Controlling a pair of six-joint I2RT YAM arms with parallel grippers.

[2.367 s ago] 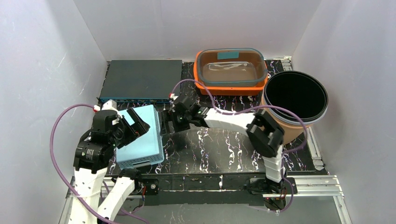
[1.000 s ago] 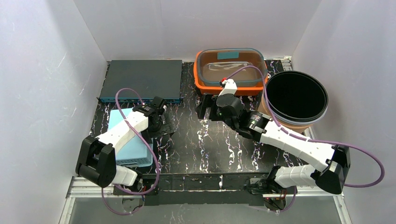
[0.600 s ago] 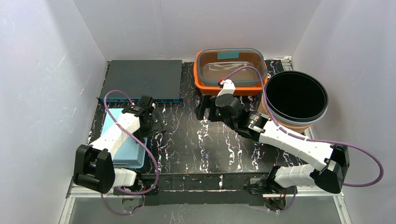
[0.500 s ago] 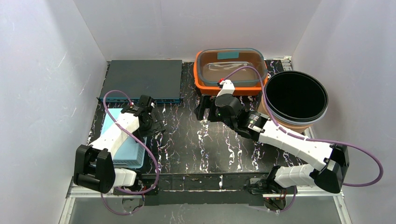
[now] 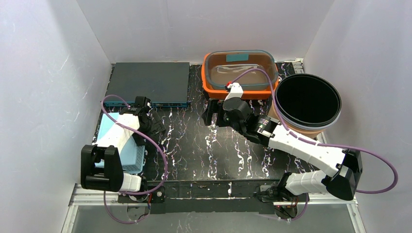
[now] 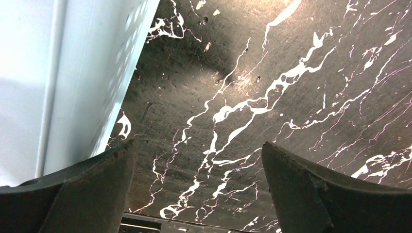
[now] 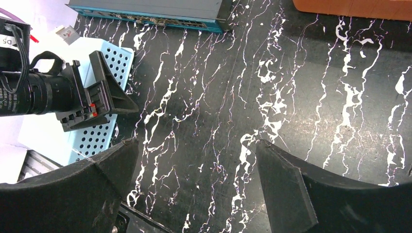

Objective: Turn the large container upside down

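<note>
The large container (image 5: 112, 141) is a light blue box with perforated sides. It lies at the table's left edge with a smooth solid face up, partly hidden under my left arm. Its pale wall (image 6: 73, 73) fills the left of the left wrist view. My left gripper (image 5: 152, 127) hangs open just right of the container, over bare marbled table (image 6: 198, 145), with nothing between its fingers. My right gripper (image 5: 212, 114) is open and empty above the table's middle (image 7: 197, 142). The right wrist view shows the left gripper (image 7: 116, 97) against the container's perforated side (image 7: 112, 60).
A flat dark box with a blue front edge (image 5: 145, 82) lies at the back left. An orange-based clear tub (image 5: 239, 73) stands at the back centre. A round brown bucket with a dark inside (image 5: 307, 102) stands at the right. White walls enclose the table.
My left arm has come down, bringing its open gripper low beside the container. The blue container now lies a little further left. The right arm has risen and moved right.
</note>
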